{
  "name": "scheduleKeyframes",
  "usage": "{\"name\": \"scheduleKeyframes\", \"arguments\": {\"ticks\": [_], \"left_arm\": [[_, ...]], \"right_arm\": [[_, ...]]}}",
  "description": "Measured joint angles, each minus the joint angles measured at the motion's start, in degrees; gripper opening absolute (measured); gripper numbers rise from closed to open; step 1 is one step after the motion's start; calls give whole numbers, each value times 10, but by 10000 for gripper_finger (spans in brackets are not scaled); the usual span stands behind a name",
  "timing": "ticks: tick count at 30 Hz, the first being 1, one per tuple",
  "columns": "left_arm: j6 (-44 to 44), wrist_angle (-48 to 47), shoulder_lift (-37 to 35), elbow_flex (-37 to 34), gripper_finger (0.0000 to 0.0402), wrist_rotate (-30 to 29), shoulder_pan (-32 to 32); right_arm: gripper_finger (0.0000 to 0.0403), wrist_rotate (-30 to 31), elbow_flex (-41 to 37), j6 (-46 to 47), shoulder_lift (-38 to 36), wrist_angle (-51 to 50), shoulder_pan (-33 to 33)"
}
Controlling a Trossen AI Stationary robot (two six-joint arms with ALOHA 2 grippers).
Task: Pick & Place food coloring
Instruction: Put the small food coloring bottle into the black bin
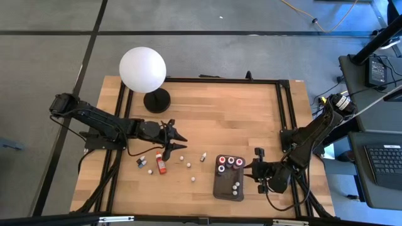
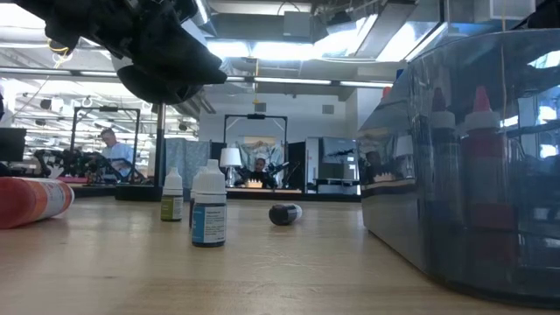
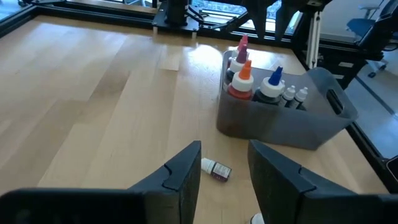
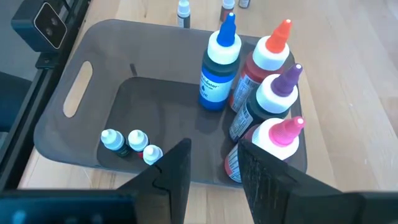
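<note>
Several tiny food coloring bottles stand or lie loose on the wooden table (image 1: 207, 119), among them a white-capped one (image 1: 203, 157) and a larger red bottle (image 1: 161, 164) lying on its side. The dark grey tray (image 1: 221, 188) holds three tiny bottles (image 4: 130, 143) and several taller ones with coloured tips (image 4: 261, 93). My left gripper (image 1: 181, 142) hovers open above the loose bottles; one small bottle (image 3: 216, 169) lies on the table beyond its fingers (image 3: 224, 148). My right gripper (image 1: 251, 168) stands open over the tray's right rim, nothing between its fingers (image 4: 214, 165).
A big white globe lamp (image 1: 143, 69) on a black base stands at the table's far left. A black frame (image 1: 282, 107) runs round the table. In the low view three small bottles (image 2: 208, 210) stand upright and a dark one (image 2: 284, 213) lies beside the tray's wall (image 2: 472, 175).
</note>
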Motion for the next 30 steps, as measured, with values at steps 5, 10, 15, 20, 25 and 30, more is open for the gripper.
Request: {"name": "scheduleKeyframes", "arguments": {"ticks": [5,10,15,20,25,30], "left_arm": [[0,0,0,0,161,0,0],[0,-2,0,0,208,0,0],[0,-6,0,0,245,0,0],[-1,-6,0,0,255,23,0],[-2,-3,0,0,254,54,0],[-11,-9,0,1,253,55,0]], "right_arm": [[134,0,0,0,0,0,0],[134,0,0,0,0,0,0],[134,0,0,0,0,0,0],[134,0,0,0,0,0,0],[134,0,0,0,0,-1,0],[134,0,0,0,0,-1,0]]}}
